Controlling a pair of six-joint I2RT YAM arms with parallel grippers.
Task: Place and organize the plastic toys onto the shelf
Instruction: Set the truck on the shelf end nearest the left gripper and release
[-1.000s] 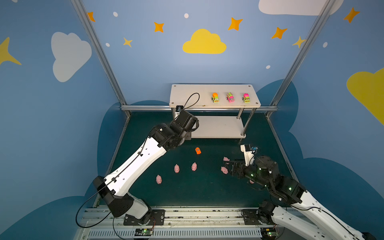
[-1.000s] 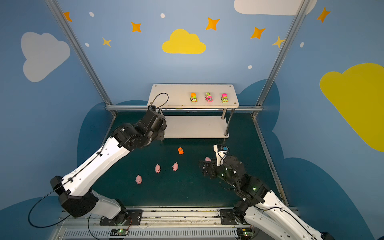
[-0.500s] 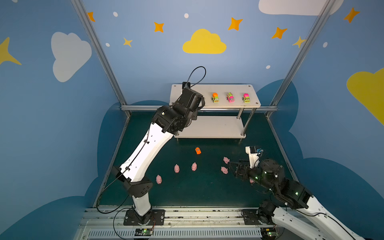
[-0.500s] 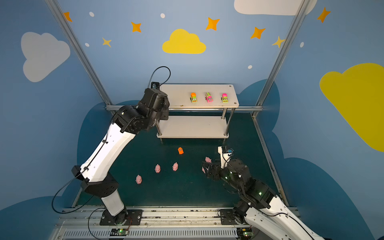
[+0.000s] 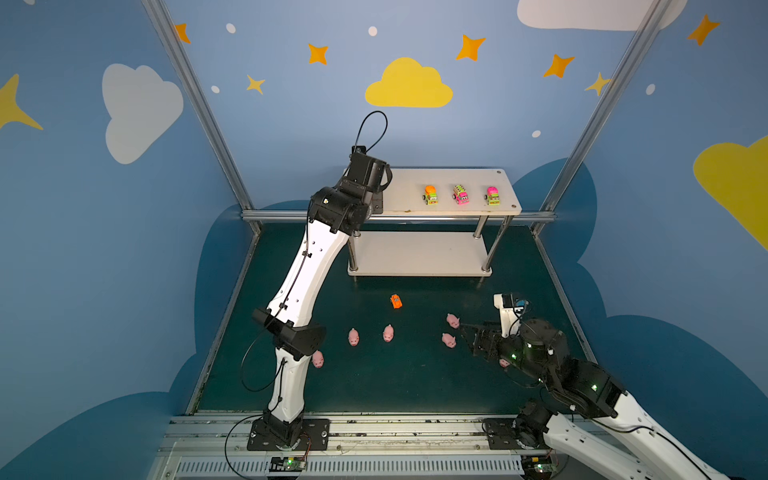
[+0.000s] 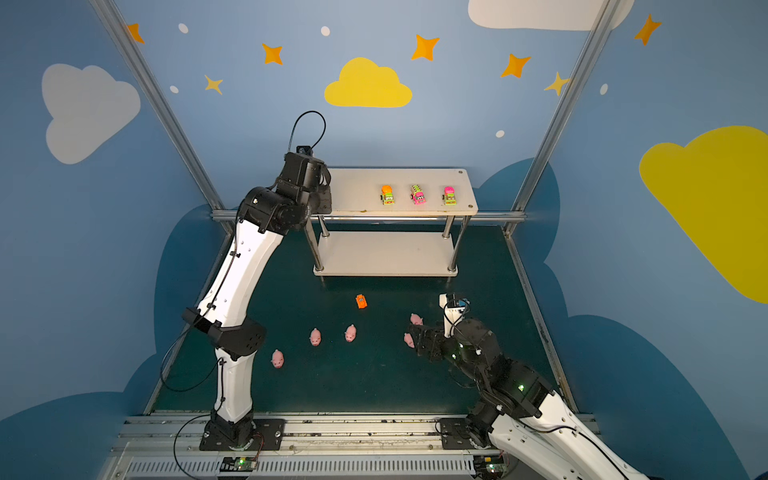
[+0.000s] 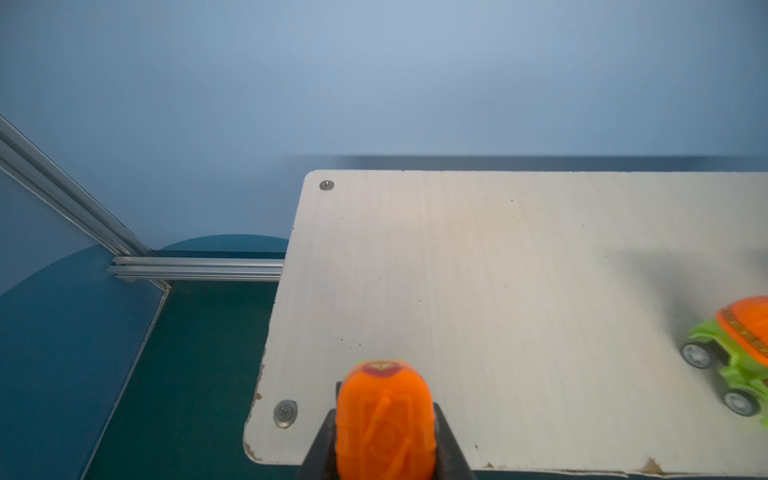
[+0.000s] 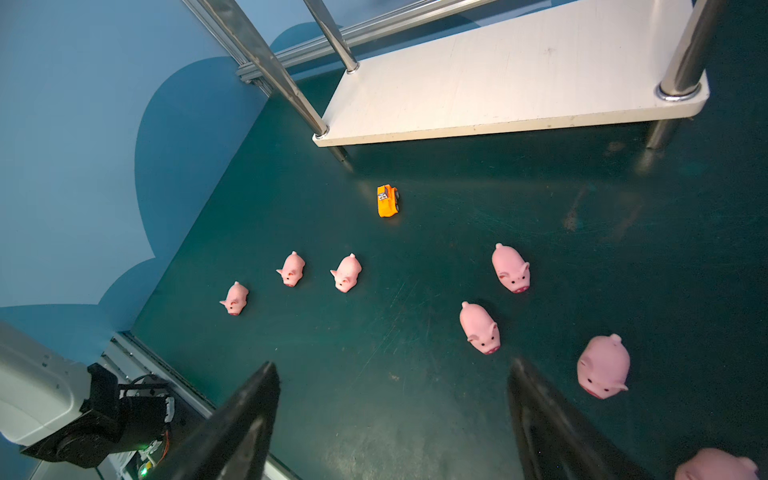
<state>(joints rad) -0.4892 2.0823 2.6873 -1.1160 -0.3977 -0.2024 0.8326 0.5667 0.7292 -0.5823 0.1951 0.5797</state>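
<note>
The left claw (image 7: 385, 444), clamped on a small orange plastic toy car (image 7: 384, 409), hangs over the near left corner of the top board of the white two-tier shelf (image 7: 478, 270). The car's long axis runs toward the back edge, crosswise to the board. Three parked toy vehicles (image 5: 460, 194) line up to its right. The right claw (image 8: 392, 370) gapes empty above pink pigs (image 8: 478, 327) on the tabletop (image 8: 415, 415).

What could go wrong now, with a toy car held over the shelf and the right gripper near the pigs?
1. The left gripper holds the orange car near the front corner of the shelf; released there, it might roll off the edge.
2. The open right gripper has pigs close by; one pig sits just outside the jaws and could get knocked.
</note>
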